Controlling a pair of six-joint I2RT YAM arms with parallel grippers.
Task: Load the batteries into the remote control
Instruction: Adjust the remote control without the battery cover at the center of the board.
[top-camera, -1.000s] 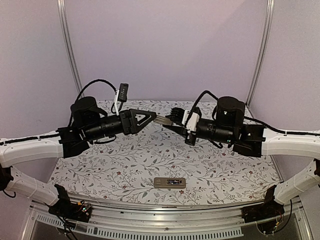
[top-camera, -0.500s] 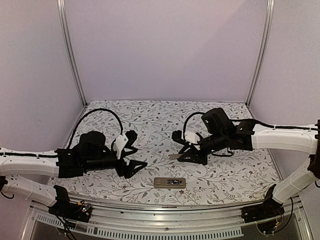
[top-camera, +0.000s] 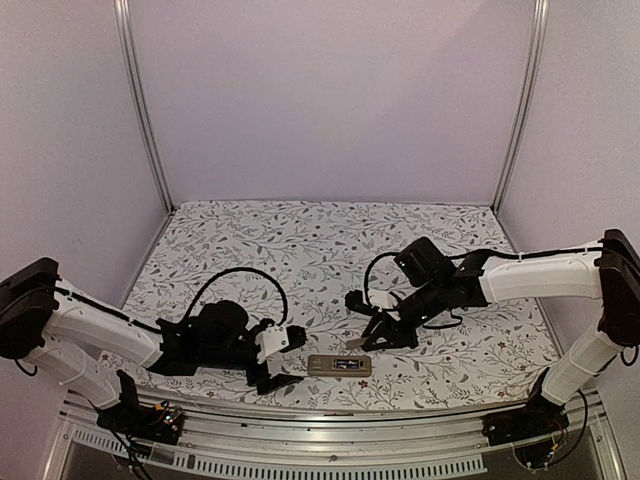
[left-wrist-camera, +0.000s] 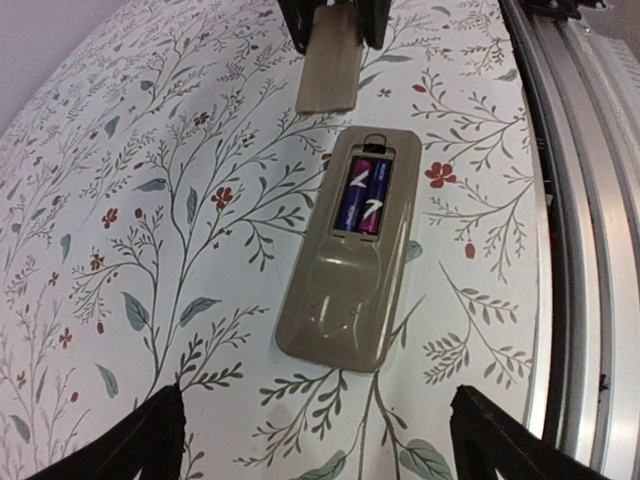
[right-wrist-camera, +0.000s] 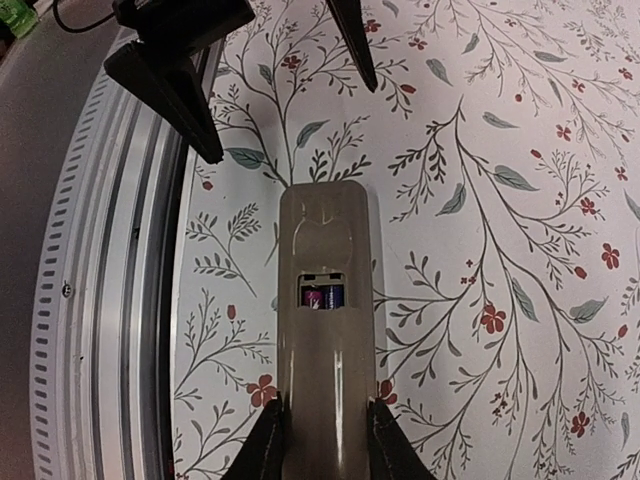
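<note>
The remote control lies tan back up near the table's front edge. Two dark bluish batteries sit side by side in its oblong recess. My left gripper is low at the remote's left end, open, its fingertips wide apart with nothing between them. My right gripper is shut on the small tan cover panel, holding it at the remote's right end. In the right wrist view the panel hides most of the recess, and only a sliver of the batteries shows. From the left wrist view the cover panel ends just short of the remote.
The ribbed metal rail of the table's front edge runs close beside the remote. A floral cloth covers the table. Lilac walls and two upright metal posts close in the back and sides.
Both grippers have come down from mid-air at the table's middle to the remote at the front edge. The left gripper has opened wider; the right still holds the cover panel.
</note>
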